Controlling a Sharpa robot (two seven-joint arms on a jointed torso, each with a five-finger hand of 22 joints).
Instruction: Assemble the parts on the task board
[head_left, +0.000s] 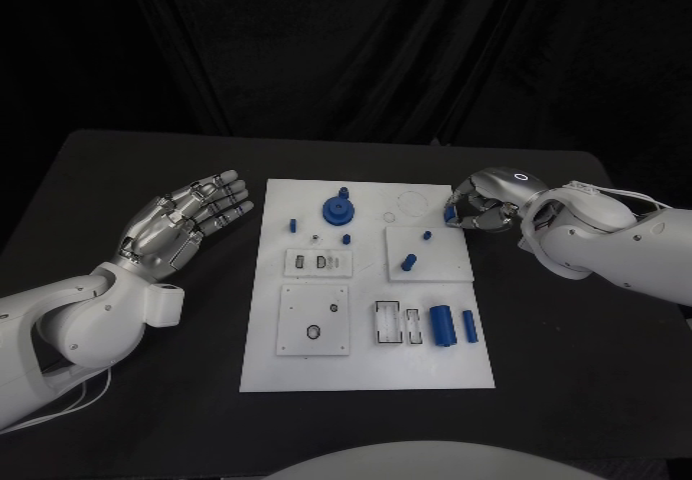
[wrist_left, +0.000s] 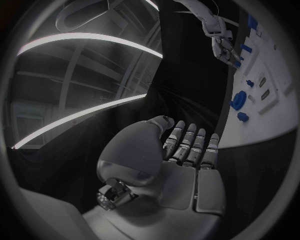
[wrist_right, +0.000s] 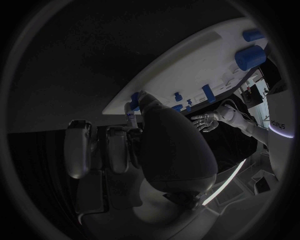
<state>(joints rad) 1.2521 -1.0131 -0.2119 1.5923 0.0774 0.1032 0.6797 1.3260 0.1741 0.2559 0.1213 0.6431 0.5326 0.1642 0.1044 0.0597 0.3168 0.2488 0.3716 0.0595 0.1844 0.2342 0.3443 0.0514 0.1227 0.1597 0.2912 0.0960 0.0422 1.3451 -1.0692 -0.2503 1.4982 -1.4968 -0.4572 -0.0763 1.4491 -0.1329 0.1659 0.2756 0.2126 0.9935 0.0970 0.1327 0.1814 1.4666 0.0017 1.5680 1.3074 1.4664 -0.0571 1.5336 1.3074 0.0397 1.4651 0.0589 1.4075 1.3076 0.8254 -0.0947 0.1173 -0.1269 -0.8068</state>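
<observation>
Left hand (head_left: 188, 222) is hovering palm-up over the black bench (head_left: 130, 180), beside the left edge of the white board (head_left: 368, 370), fingers straight and side by side, holding nothing. Right hand (head_left: 483, 203) is sitting at the board's far right edge, fingers curling around a small blue part (head_left: 450, 213). Other blue parts are lying across the board: a gear (head_left: 339, 208), two cylinders (head_left: 451, 326)

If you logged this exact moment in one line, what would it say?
left hand: open, off the task board | right hand: fingers at a small blue part, board's far right edge | hold: unclear
</observation>
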